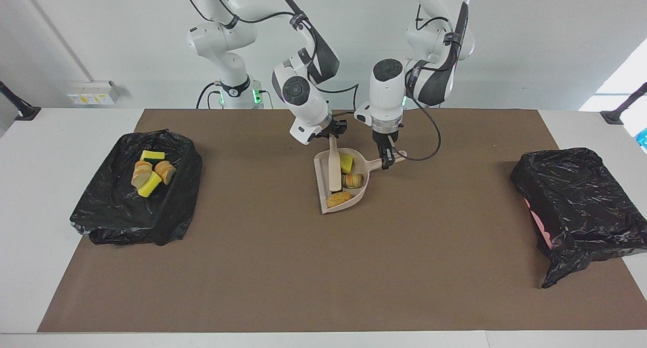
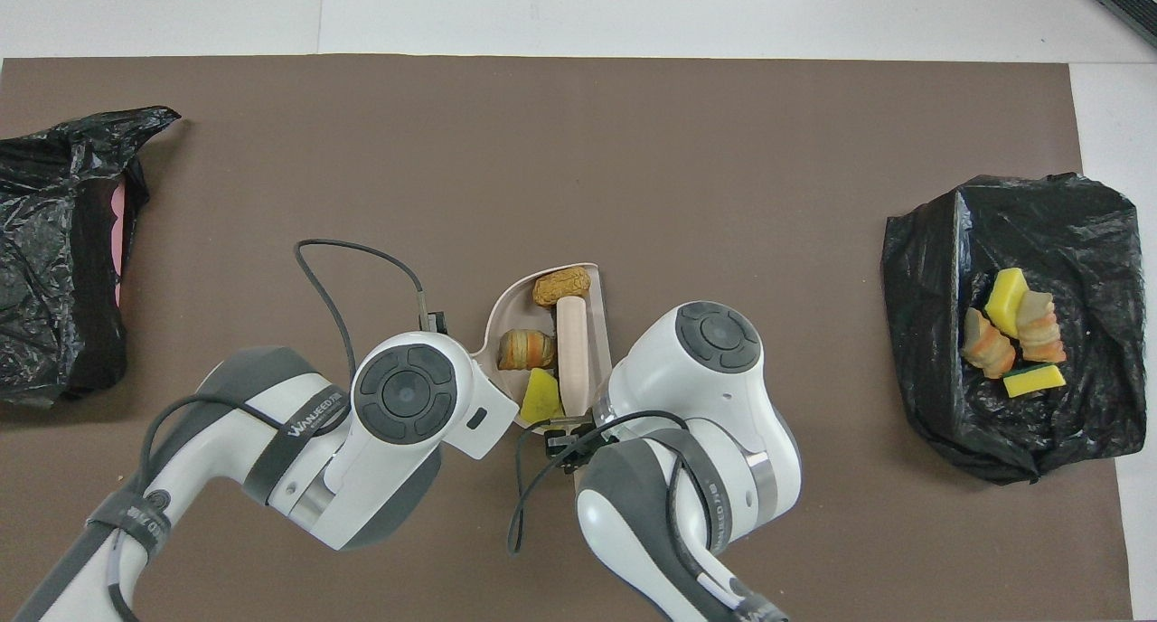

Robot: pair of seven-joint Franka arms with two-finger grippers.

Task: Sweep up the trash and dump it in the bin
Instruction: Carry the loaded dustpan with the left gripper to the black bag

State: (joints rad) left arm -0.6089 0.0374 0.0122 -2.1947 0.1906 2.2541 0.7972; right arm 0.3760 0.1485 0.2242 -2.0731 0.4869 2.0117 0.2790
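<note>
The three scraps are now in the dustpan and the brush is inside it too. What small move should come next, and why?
Probably the right hand should lift the brush out of the dustpan. All three scraps lie in the pan, so sweeping looks done, but the brush rests across it. Once clear, the left hand, shut on the handle, could carry the pan to the bin that already holds trash.
</note>
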